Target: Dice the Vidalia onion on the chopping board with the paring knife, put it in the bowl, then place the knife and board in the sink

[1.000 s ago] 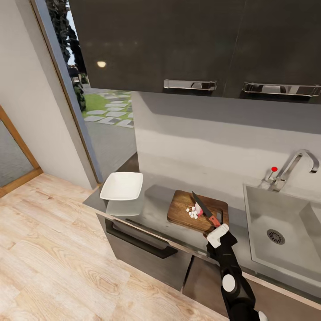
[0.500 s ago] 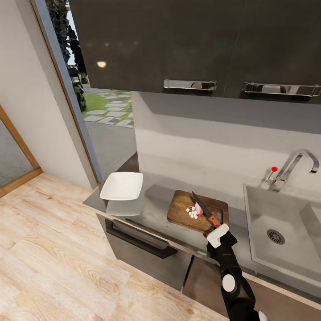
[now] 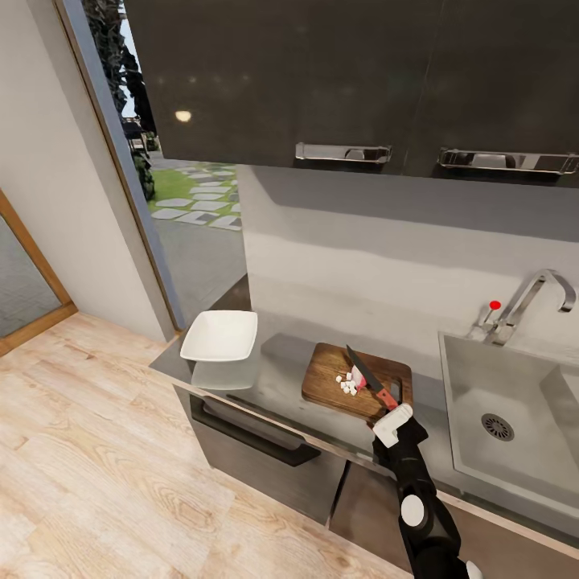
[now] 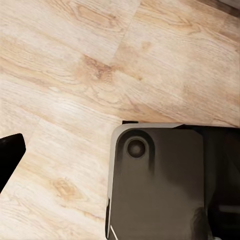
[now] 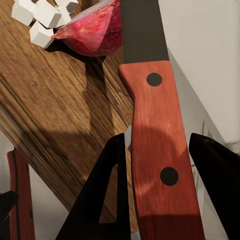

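The dark brown chopping board [image 3: 331, 371] lies on the grey countertop [image 3: 277, 378], left of the sink [image 3: 515, 386]. White onion dice [image 3: 348, 388] and a reddish-skinned onion piece [image 3: 356, 375] rest on it. My right gripper [image 3: 392, 412] is shut on the red handle of the paring knife [image 3: 371, 379], whose dark blade slants over the board. In the right wrist view the handle [image 5: 157, 150] sits between both fingers [image 5: 107, 190], with the onion piece [image 5: 95, 32] and cubes [image 5: 45, 15] ahead. The white bowl [image 3: 219, 335] stands at the counter's left end. My left gripper [image 4: 120, 165] hangs open over the floor, one finger [image 4: 9, 155] showing.
A chrome faucet [image 3: 535, 293] with a red-tipped lever [image 3: 494, 305] stands behind the sink. Dark wall cabinets [image 3: 338, 80] hang above the counter. A drawer handle [image 3: 257, 434] juts out below the counter edge. Light wooden floor [image 3: 96, 466] spreads to the left, under a glass door.
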You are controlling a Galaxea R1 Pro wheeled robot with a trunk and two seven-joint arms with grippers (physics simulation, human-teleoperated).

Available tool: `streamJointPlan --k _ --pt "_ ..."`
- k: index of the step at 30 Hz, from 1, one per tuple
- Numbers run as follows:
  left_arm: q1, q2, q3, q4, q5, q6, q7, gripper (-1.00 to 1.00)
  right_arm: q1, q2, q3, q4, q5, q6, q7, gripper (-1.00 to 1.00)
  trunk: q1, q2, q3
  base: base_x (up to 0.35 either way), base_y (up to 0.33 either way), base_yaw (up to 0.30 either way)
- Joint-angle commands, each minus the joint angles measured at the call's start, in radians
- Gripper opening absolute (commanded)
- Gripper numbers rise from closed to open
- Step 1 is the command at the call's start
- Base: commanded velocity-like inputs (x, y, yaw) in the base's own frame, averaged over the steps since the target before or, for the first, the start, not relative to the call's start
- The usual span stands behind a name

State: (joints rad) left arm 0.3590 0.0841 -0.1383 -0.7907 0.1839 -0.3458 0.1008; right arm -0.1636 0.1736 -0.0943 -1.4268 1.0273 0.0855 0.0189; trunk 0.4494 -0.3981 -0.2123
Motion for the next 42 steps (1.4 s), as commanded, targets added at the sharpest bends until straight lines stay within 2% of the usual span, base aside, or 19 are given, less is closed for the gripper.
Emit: streamJointPlan --k 1,18,19,20,36,40,42 --pt "0.000 0.002 -0.007 -0.002 0.008 -0.002 0.009 1.00 -0.001 0.001 -0.001 -0.001 0.010 0.003 0.002 -1.00 0.001 -0.002 -0.002 0.000 0.000 0.000" --pt "0.000 0.002 -0.007 -0.001 0.008 -0.002 0.008 1.00 -0.001 0.001 -0.007 -0.001 0.010 0.006 0.001 -1.00 0.001 -0.002 -0.002 0.000 0.000 0.000" --pt "0.000 0.002 -0.007 -0.002 0.008 -0.002 0.008 1.00 -0.001 0.001 -0.007 -0.001 0.010 0.023 0.001 -1.00 0.001 -0.002 -0.002 0.000 0.000 0.000" --pt "0.000 0.002 -0.007 -0.002 0.008 -0.002 0.009 1.00 -0.001 0.001 -0.002 -0.001 0.011 0.115 0.003 -1.00 0.001 -0.002 -0.002 0.000 0.000 0.000" --pt "0.000 0.002 -0.007 -0.002 0.008 -0.002 0.009 1.00 -0.001 0.001 -0.005 -0.005 0.011 0.118 0.003 -1.00 0.001 -0.002 -0.002 0.000 0.000 0.000" --pt "0.000 0.002 -0.007 -0.002 0.008 -0.002 0.009 1.00 -0.001 0.001 -0.008 -0.044 -0.009 0.121 0.005 -1.00 0.001 -0.002 -0.002 0.000 0.000 0.000" --pt "0.000 0.002 -0.007 -0.002 0.008 -0.002 0.009 1.00 -0.001 0.001 -0.012 -0.078 -0.059 0.121 0.007 -1.00 0.001 -0.002 -0.002 0.000 0.000 0.000"
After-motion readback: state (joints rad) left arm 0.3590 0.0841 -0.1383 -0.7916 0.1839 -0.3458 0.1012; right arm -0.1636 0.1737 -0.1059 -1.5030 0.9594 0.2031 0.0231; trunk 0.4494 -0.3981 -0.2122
